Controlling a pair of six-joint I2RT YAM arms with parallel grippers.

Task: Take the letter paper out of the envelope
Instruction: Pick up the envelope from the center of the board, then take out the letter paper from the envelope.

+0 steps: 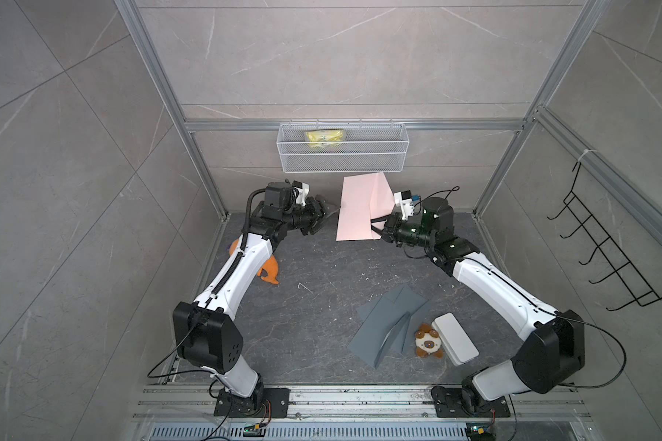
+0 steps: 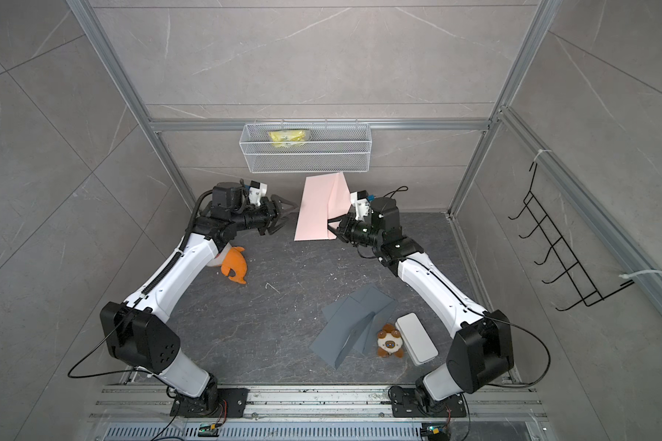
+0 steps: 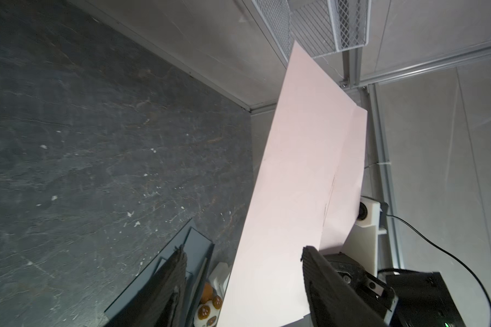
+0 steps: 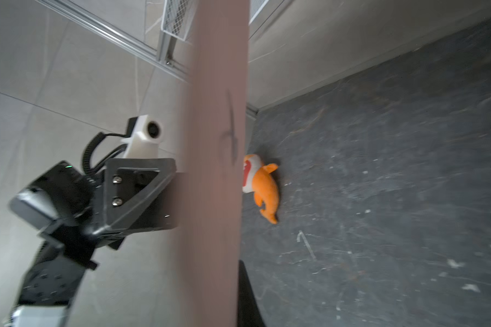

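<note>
A pink folded letter paper (image 1: 356,208) (image 2: 316,206) hangs upright in the air at the back middle. My right gripper (image 1: 373,225) (image 2: 331,225) is shut on its lower right edge; in the right wrist view the sheet (image 4: 213,141) hides one finger of the gripper (image 4: 237,269). My left gripper (image 1: 327,215) (image 2: 285,215) stands open just left of the sheet, gripping nothing. In the left wrist view the paper (image 3: 301,170) rises beyond the spread left gripper (image 3: 243,250). The grey envelope (image 1: 388,328) (image 2: 350,328) (image 3: 182,254) lies on the table at the front right, flap open.
An orange plush fish (image 1: 270,271) (image 4: 264,186) lies under the left arm. A brown plush toy (image 1: 429,341) and a white box (image 1: 455,338) sit beside the envelope. A wire basket (image 1: 343,147) holding a yellow packet (image 1: 325,138) hangs on the back wall. A black rack (image 1: 604,248) hangs on the right wall.
</note>
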